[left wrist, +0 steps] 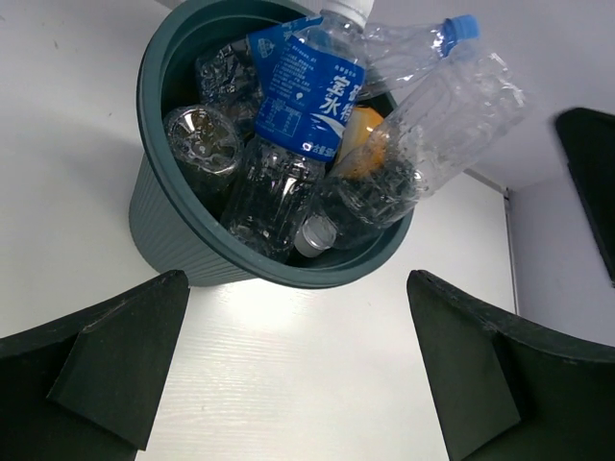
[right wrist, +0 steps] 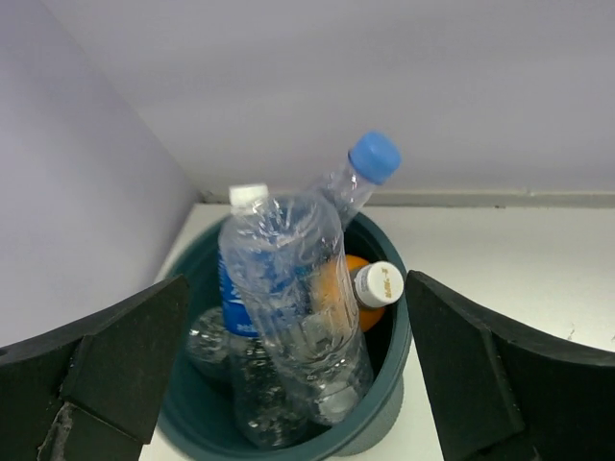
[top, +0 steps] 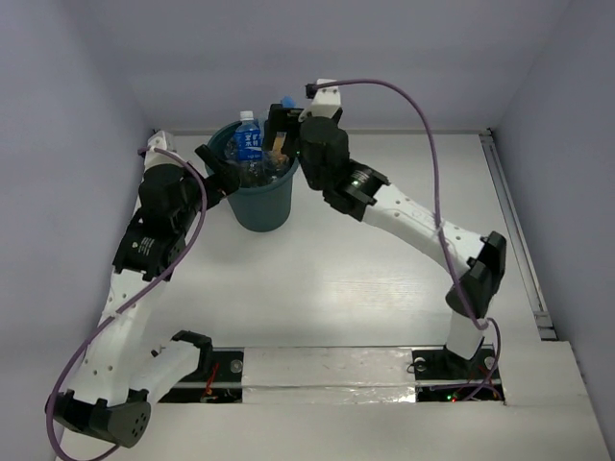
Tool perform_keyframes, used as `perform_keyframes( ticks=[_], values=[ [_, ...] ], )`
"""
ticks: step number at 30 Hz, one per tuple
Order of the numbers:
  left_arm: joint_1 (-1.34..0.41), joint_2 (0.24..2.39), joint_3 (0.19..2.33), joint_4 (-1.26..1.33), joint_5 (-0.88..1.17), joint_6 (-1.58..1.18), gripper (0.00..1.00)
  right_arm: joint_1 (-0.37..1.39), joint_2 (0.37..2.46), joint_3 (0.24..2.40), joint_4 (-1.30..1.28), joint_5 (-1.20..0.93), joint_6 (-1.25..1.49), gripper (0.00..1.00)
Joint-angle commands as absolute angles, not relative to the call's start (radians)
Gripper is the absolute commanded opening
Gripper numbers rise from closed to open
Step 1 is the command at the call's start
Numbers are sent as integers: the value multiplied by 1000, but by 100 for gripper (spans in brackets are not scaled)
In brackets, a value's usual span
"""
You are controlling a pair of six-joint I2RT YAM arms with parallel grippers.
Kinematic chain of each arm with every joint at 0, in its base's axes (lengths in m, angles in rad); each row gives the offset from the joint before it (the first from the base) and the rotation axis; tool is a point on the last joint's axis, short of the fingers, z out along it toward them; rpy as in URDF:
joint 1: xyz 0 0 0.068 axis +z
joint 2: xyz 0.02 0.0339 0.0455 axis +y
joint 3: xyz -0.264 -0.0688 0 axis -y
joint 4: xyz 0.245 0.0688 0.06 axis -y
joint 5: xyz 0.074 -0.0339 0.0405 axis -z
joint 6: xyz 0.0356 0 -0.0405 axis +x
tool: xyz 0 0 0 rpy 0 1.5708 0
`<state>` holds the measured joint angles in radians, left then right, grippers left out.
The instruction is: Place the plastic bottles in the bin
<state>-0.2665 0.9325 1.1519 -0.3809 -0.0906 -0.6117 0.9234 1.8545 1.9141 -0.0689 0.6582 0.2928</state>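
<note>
The dark teal bin (top: pixel 261 206) stands at the back left of the table with several plastic bottles in it. A blue-labelled bottle (top: pixel 250 142) sticks up above the rim. In the left wrist view the bin (left wrist: pixel 163 230) holds the blue-labelled bottle (left wrist: pixel 312 86), clear bottles (left wrist: pixel 452 115) and the orange bottle (left wrist: pixel 360 144). In the right wrist view a clear bottle (right wrist: pixel 298 288) leans in the bin (right wrist: pixel 384 432) beside the orange bottle (right wrist: pixel 336 279). My left gripper (top: pixel 219 165) (left wrist: pixel 296 288) is open and empty at the bin's left side. My right gripper (top: pixel 279 130) (right wrist: pixel 296 283) is open and empty just above the bin's far right rim.
The pale walls close in behind and to the left of the bin. A raised strip (top: pixel 514 230) runs along the table's right edge. The arm bases (top: pixel 317 370) sit on the near edge.
</note>
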Motion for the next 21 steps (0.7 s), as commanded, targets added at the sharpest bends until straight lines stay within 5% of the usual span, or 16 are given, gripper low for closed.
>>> perform_keyframes(
  ticks=[1, 4, 7, 8, 9, 11, 12, 14, 16, 17, 18, 20, 21],
  values=[
    [-259, 876, 1229, -406, -95, -618, 99, 925, 1715, 1907, -133, 649, 347, 100],
    [-259, 832, 1236, -446, -92, -627, 99, 925, 1593, 1777, -156, 628, 426, 100],
    [-259, 750, 1227, -506, -84, -637, 99, 925, 1338, 1500, -176, 603, 515, 84],
    [-259, 708, 1220, -526, -89, -641, 99, 925, 1175, 1418, -179, 597, 535, 69],
    [-259, 686, 1215, -567, -94, -646, 99, 925, 1090, 1263, -186, 592, 576, 33],
    [-259, 625, 1198, -627, -100, -650, 99, 925, 923, 1127, -253, 594, 613, 2],
    [-259, 609, 1193, -641, -104, -653, 99, 925, 776, 1027, -299, 600, 665, 0],
    [-259, 563, 1171, -669, -103, -660, 99, 925, 654, 958, -435, 620, 712, 0],
    [-259, 534, 1138, -704, -104, -670, 99, 925, 536, 881, -530, 611, 768, 15],
    [-259, 526, 1126, -709, -101, -675, 99, 925, 511, 861, -552, 607, 787, 26],
    [-259, 519, 1112, -718, -98, -680, 99, 925, 491, 847, -570, 604, 826, 52],
    [-259, 505, 1079, -716, -80, -687, 99, 925, 462, 825, -587, 600, 845, 81],
    [-259, 503, 1071, -715, -77, -690, 99, 925, 462, 828, -589, 601, 857, 86]
  ],
)
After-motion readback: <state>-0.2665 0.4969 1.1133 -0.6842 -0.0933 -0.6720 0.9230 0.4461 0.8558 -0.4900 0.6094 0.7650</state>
